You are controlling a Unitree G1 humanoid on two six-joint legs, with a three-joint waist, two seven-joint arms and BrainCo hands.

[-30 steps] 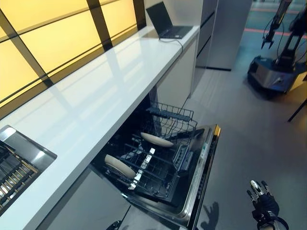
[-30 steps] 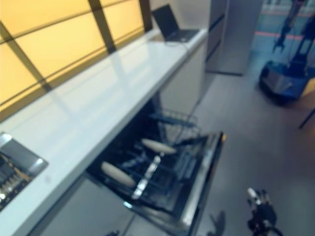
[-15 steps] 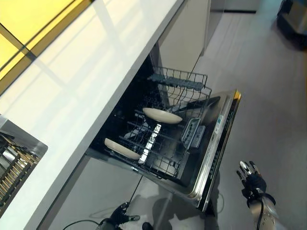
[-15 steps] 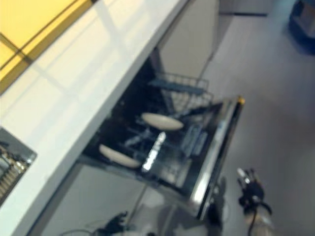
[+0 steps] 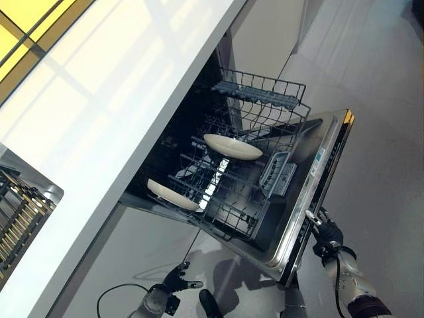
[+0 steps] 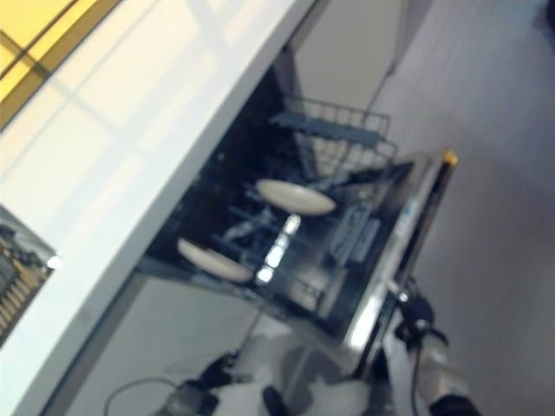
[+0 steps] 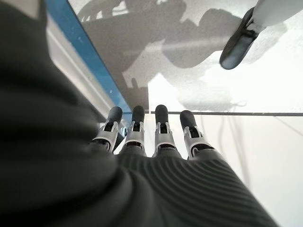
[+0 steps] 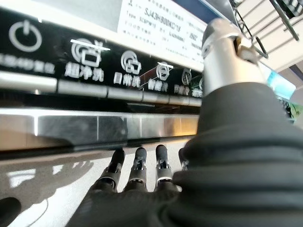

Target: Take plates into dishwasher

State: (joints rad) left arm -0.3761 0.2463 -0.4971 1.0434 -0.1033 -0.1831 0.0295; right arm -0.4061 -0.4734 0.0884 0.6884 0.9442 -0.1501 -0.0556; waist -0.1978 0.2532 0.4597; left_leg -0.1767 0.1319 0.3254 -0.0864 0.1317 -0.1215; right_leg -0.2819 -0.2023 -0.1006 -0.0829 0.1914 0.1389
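So the black dishwasher with its stainless-edged door (image 5: 311,199) folded down sits in the middle of the frame, tucked under a long white countertop (image 5: 112,86) that runs diagonally across the upper left. Its dark wire lower rack (image 5: 225,199) is pulled out, and two cream oval plates are already in it: one plate (image 5: 232,146) near the centre of the frame, the other plate (image 5: 171,195) lower and further left, at the rack's edge. A second wire basket (image 5: 265,99) sticks out above them. The right hand (image 5: 326,233) is at the lower right, right at the door's front edge, fingers (image 8: 137,163) straight along the steel strip under the row of control buttons (image 8: 80,87), holding nothing. The left hand (image 5: 173,279) hangs low at the bottom centre over the pale floor (image 7: 213,85), fingers relaxed and empty. A metal sink grid (image 5: 20,212) peeks in at the far left.
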